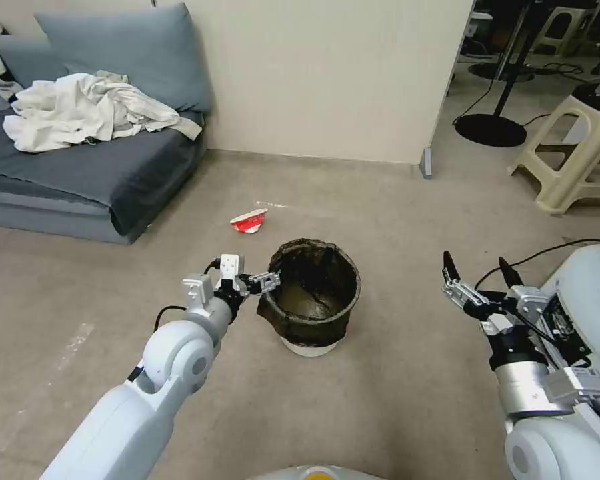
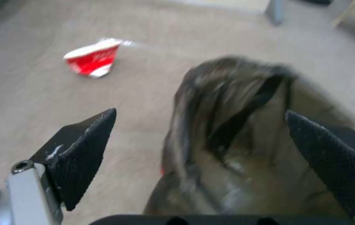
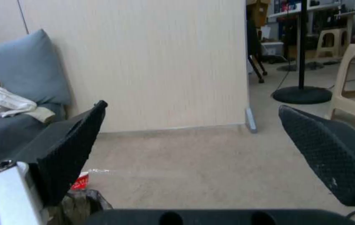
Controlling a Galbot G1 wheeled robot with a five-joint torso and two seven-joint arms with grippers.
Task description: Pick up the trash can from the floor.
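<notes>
paper cup (image 1: 249, 221) behind trash can (image 1: 311, 299), left.

— How's the light?

— Even and soft, indoor, fairly bright. The floor (image 1: 393, 220) shows no glare, and only a faint shadow sits under the trash can (image 1: 311, 300).

— Sharp?

— The head view is (mostly) crisp, though straight lines bow toward its edges. In the left wrist view the trash can (image 2: 244, 140) is smeared with blur, and the red cup (image 2: 92, 57) is soft too. The right wrist view is hazy; the room beyond the wall (image 3: 152, 62) looks darker.
</notes>
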